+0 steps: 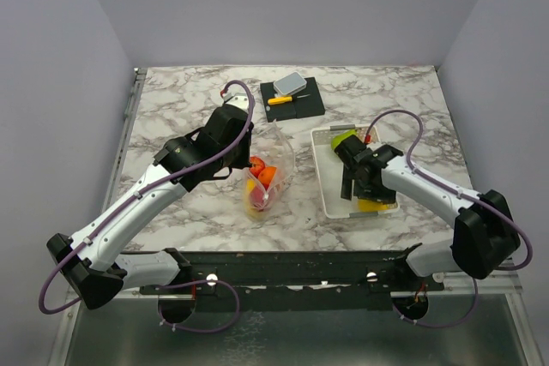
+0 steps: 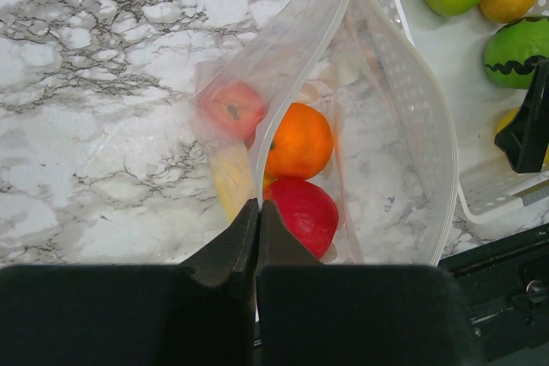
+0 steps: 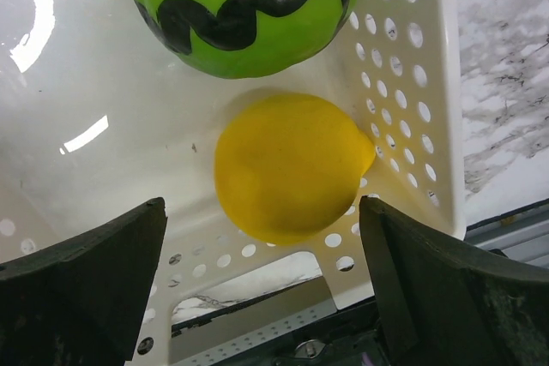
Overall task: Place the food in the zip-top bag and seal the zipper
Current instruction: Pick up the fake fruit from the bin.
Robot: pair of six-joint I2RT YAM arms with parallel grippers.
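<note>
A robotics lab's test cell: plain pale walls (image 1: pixel 283 6) box in a marble-patterned bench (image 1: pixel 171 100) on three sides, a left arm (image 1: pixel 137 203) and a right arm (image 1: pixel 429 186) stand bolted to a black rail (image 1: pixel 292 269) at its near edge, purple cables (image 1: pixel 236 83) loop over them, and the goods are glossy toy fruits (image 2: pixel 298 139) and a white plastic basket (image 1: pixel 330 195)

Plain pale lavender walls (image 1: pixel 283 6) around a white marble-patterned table (image 1: pixel 176 109)
</note>
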